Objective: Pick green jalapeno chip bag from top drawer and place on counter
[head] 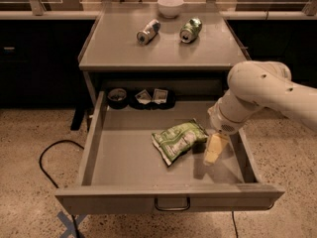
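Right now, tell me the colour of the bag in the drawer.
The bag is light green and white, per the camera view. The claw hangs beside it.

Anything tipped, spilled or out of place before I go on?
Two cans lie on their sides on the counter: a silver can and a green can. No spill shows. The green jalapeno chip bag lies askew in the top drawer, the end effector close beside it.

The white robot arm (262, 88) is running off the right edge, its pale two-finger gripper (215, 148) hanging inside the grey metal top drawer (124, 160). The flat grey counter (163, 52) is overhanging the drawer's back, leaving the small dark items (119, 97) there unidentifiable.
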Tool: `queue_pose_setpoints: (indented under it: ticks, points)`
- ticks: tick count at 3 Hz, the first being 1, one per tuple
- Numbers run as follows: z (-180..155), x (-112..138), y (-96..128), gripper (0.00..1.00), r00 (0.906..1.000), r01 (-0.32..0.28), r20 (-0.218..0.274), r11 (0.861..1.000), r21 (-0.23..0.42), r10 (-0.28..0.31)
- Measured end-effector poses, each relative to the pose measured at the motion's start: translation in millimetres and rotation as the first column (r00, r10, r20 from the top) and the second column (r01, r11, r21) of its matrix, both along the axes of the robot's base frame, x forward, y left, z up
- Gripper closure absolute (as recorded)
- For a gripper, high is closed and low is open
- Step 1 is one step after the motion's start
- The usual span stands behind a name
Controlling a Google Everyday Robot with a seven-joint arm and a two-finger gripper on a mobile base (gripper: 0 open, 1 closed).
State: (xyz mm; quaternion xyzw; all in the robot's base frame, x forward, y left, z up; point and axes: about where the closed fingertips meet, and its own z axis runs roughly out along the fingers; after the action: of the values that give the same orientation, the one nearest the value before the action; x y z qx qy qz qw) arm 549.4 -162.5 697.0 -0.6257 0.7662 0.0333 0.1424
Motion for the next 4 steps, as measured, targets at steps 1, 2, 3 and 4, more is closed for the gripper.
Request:
queue_pose_setpoints:
  ticks: [1, 2, 3, 4]
  points:
    - [-27.4, 21.1, -8.2, 0.0, 0.9981, 0.061, 0.008, 0.997, 0.048, -0.062]
    - [-48.1, 36.2, -8.9, 0.0, 0.996, 0.088, 0.006, 0.993, 0.075, -0.089]
    - [-70.0, 45.4, -8.7, 0.0, 0.9952, 0.098, -0.013, 0.991, 0.091, -0.097]
    - [-82.9, 50.8, 6.1, 0.0, 0.9985, 0.046, -0.035, 0.989, 0.14, -0.042]
